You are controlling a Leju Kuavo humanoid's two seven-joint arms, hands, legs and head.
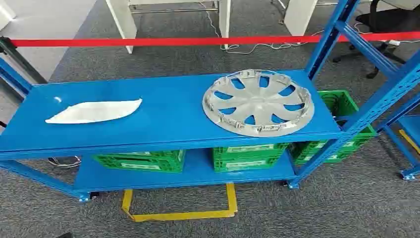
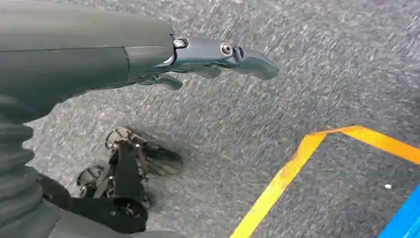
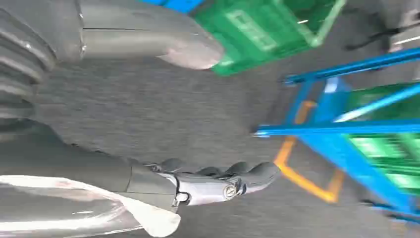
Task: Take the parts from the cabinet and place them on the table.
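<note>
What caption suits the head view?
Silver wheel cover and white curved part lying apart on the blue shelf.

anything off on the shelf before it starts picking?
Nothing stands out. The hubcap and the white part lie flat and apart on the blue shelf; green crates sit squarely below. No visible damage.

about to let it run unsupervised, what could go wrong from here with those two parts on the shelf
1. The wheel cover is wide and lies near the shelf's front right edge, beside the blue upright; a one-handed lift may tip it or knock the post.
2. The white part lies flat and thin, so fingers may slide it rather than grip it.
3. The left hand and right hand hang over the carpet, so each reach must clear the shelf edge.
</note>
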